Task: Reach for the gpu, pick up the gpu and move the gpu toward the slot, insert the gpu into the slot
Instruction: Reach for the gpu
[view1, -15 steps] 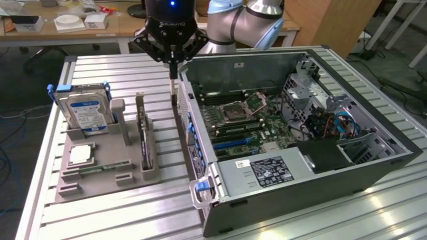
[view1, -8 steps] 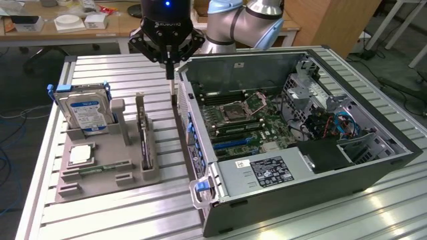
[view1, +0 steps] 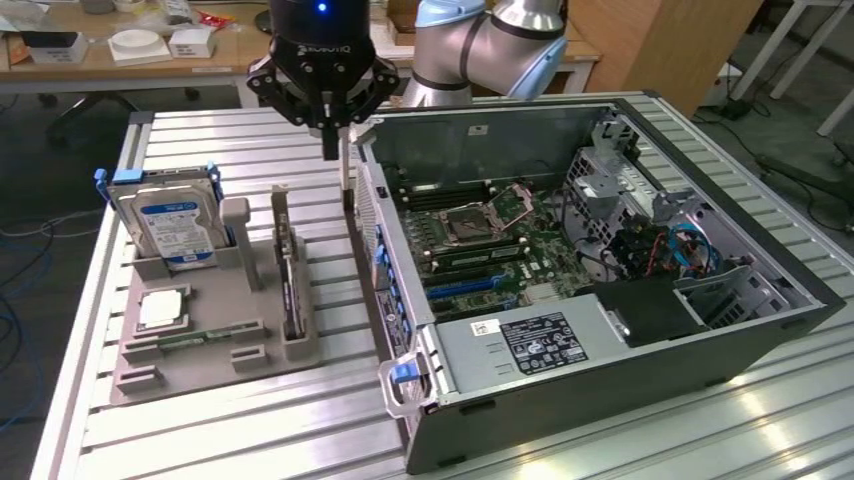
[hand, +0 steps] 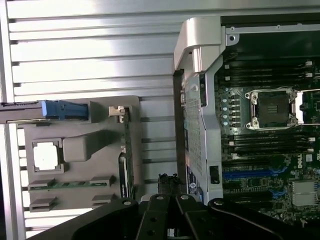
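Note:
The gpu (view1: 284, 262) is a thin dark card standing on edge in a slot of the grey holder tray (view1: 200, 350). In the wrist view the gpu (hand: 126, 155) runs along the edge of the tray (hand: 80, 147) that is nearest the case. My gripper (view1: 330, 148) hangs above the table, to the right of the gpu and close to the open case's wall. Its fingers are shut together with nothing between them. In the wrist view the gripper (hand: 167, 184) sits over the gap between tray and case. The blue slot (view1: 461, 283) lies on the motherboard, also seen as the slot (hand: 248, 175).
A silver blue-labelled hard drive (view1: 167, 222) stands upright in the tray's far left. A processor chip (view1: 160, 308) and a green memory stick (view1: 200, 337) lie in the tray. The open computer case (view1: 747, 300) fills the exterior view's right. The slatted metal table (view1: 240, 430) has bare room in front.

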